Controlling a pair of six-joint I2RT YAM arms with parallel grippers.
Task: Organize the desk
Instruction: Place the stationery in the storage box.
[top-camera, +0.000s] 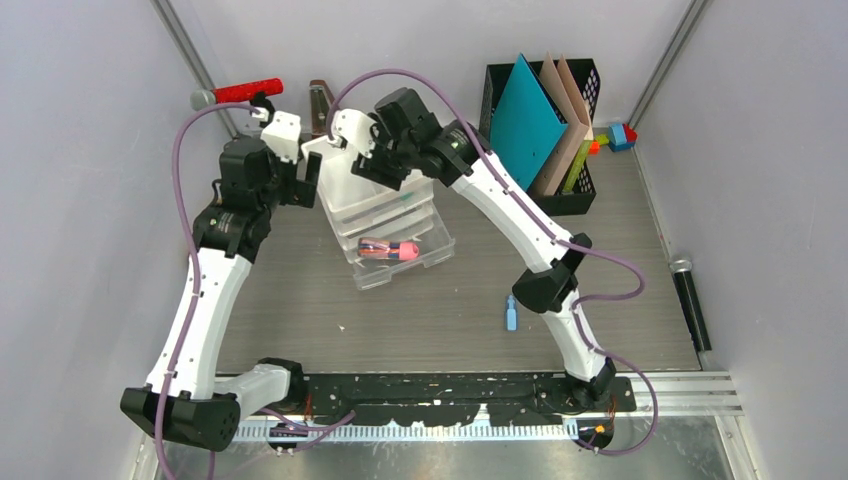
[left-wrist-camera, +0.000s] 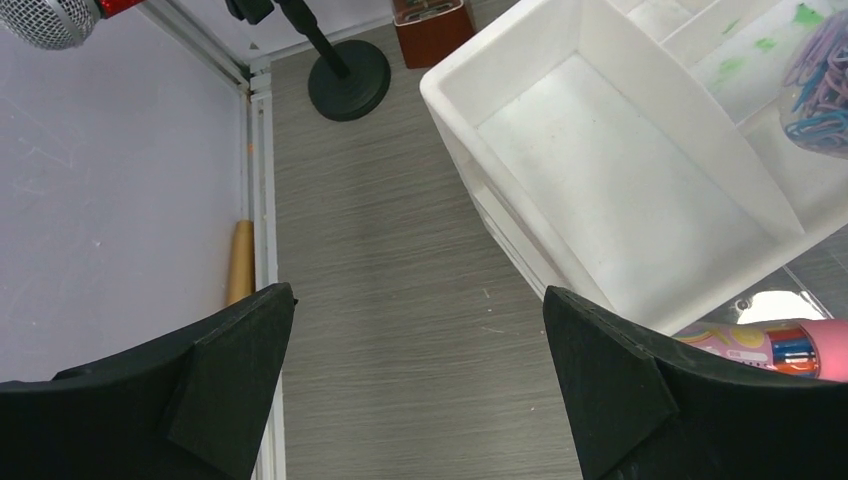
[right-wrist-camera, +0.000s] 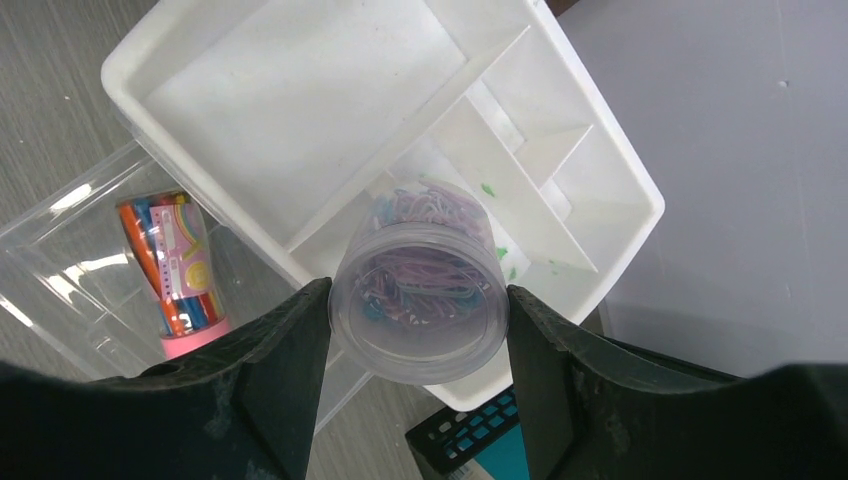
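The step in hand looks like stowing a jar (right-wrist-camera: 420, 250) of coloured paper clips in the white organizer (right-wrist-camera: 300, 90) that stands toward the back of the desk (top-camera: 300, 310). The right gripper (right-wrist-camera: 418, 300) has the jar clamped between its 2 fingers, jaws about half spread around the clear wall, and holds it upright over the organizer's top tray, above the slanted divider where the large compartment meets the smaller ones. Whether the jar's base already touches the tray cannot be told. The left gripper (left-wrist-camera: 418, 300) hangs just beside the organizer's left wall with its jaws spread as wide as they go and nothing between them, only bare desk beneath. Below the tray, 1 clear drawer (top-camera: 400, 270) stands pulled out with a pink pen case (top-camera: 390, 250) lying in it. By my reading the task is only partly done: a small blue item (top-camera: 511, 313) lies loose on the desk near the right arm, and the drawer is not yet pushed in. The next move calls for setting the jar squarely over 1 compartment wide enough to take it, clear of the dividers, lowering it until the base sits flat, and only then spreading the jaws and lifting straight up. A release while the jar straddles a divider would likely tip it and spill the clips.
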